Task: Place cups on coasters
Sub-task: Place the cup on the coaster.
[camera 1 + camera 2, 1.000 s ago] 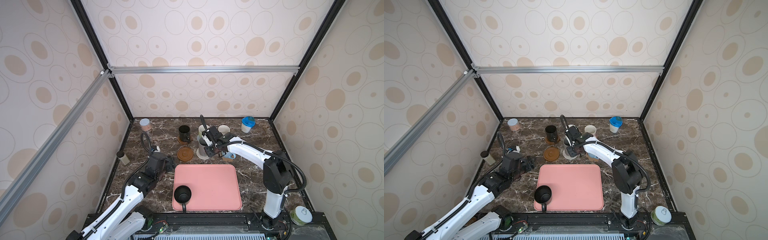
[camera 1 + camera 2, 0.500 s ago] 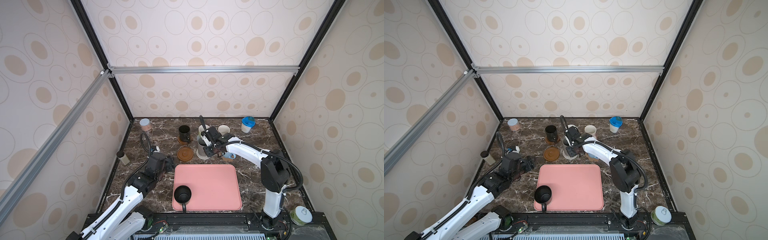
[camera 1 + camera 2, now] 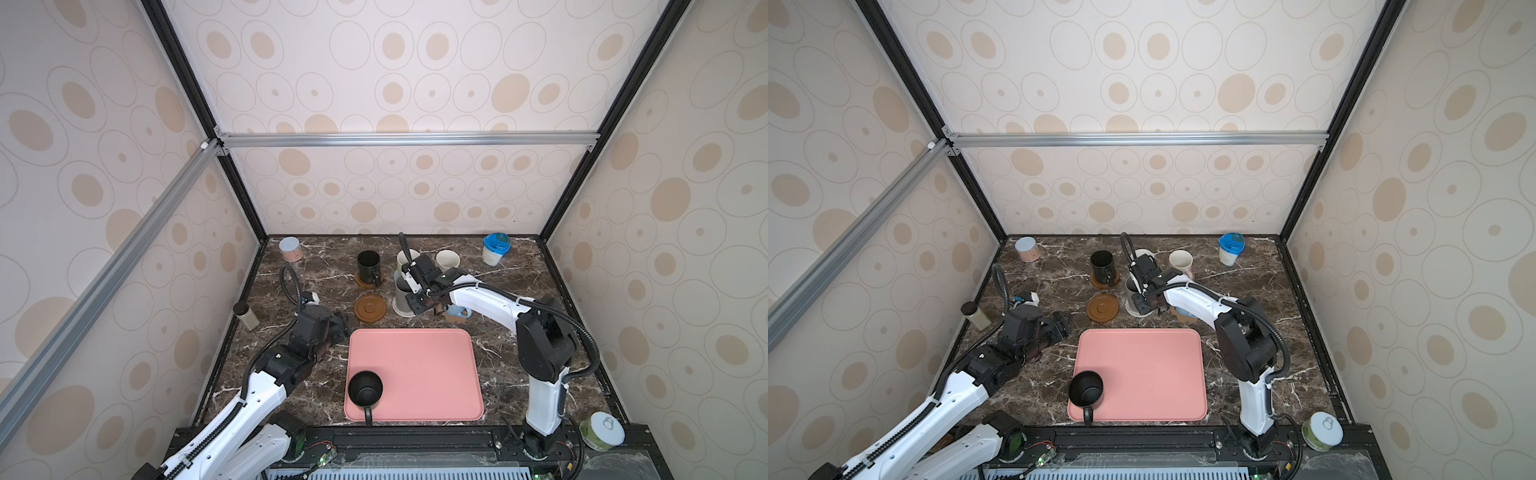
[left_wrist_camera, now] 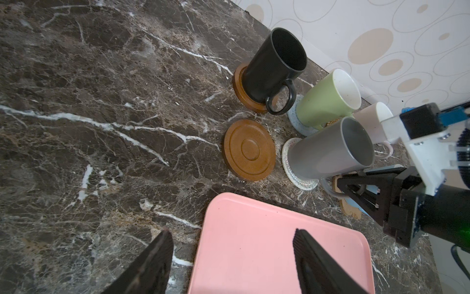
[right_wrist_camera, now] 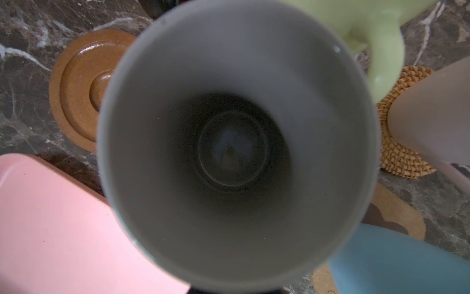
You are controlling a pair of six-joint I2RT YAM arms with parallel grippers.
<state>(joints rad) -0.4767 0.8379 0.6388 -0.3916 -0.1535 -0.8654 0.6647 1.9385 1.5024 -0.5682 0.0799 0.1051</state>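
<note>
Both top views are evenly, softly lit: the pale walls (image 3: 415,62) bright, the dark marble table (image 3: 324,270) dimmer, shadows faint. The frame bars (image 3: 407,139) bow slightly toward the picture edges. In the right wrist view the grey cup (image 5: 236,142) fills the picture, rim blurred, bottom murky with perhaps a dull reflection. The left wrist view is sharp.

Both top views high, facing down; wrist views close, sharing grey mug (image 4: 330,150)

Flat pink rectangular tray (image 3: 415,365) near front; white tub with blue lid (image 3: 494,249) back right; pinkish can (image 3: 289,249) back left; green ring-pull tin (image 3: 601,431) front right.
</note>
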